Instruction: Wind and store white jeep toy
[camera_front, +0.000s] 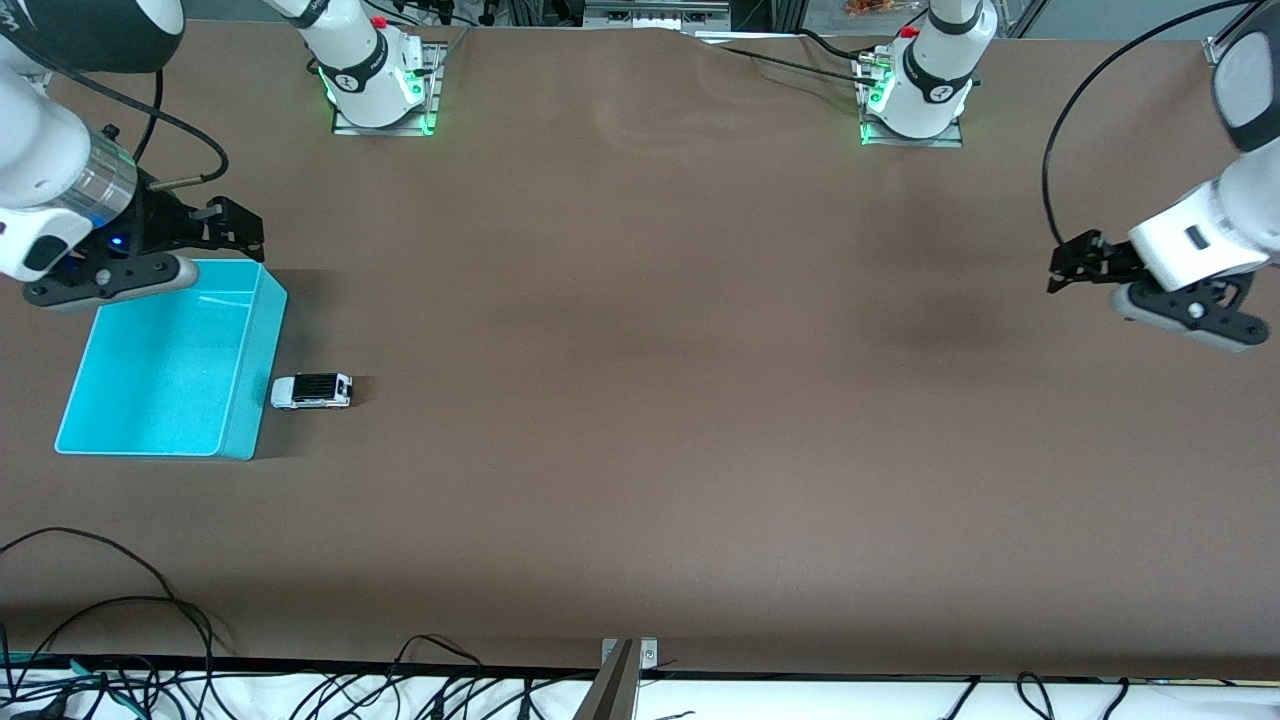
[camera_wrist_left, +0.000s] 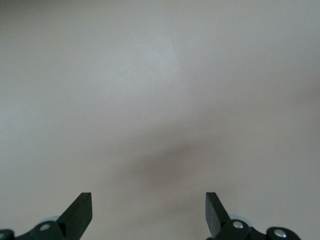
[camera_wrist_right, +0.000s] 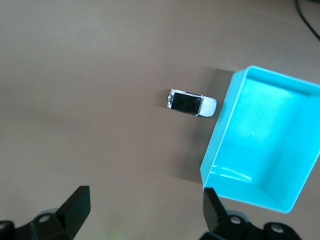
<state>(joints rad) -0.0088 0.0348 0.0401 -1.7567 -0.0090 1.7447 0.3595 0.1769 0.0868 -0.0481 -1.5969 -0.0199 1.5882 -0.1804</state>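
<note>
The white jeep toy (camera_front: 312, 390) (camera_wrist_right: 191, 103), with its black roof panel, stands on the brown table right beside the turquoise bin (camera_front: 245, 385) (camera_wrist_right: 220, 150), on the side toward the left arm's end. My right gripper (camera_front: 235, 233) (camera_wrist_right: 145, 202) hangs open and empty over the bin's corner at the robots' side. At the table's left arm end my left gripper (camera_front: 1075, 262) (camera_wrist_left: 149, 210) is open with nothing between its fingers, over bare table. The left arm is moving there.
The bin is empty inside. Both arm bases (camera_front: 375, 80) (camera_front: 915, 90) stand along the table's robot edge. Loose black cables (camera_front: 120, 640) lie along the table edge nearest the front camera.
</note>
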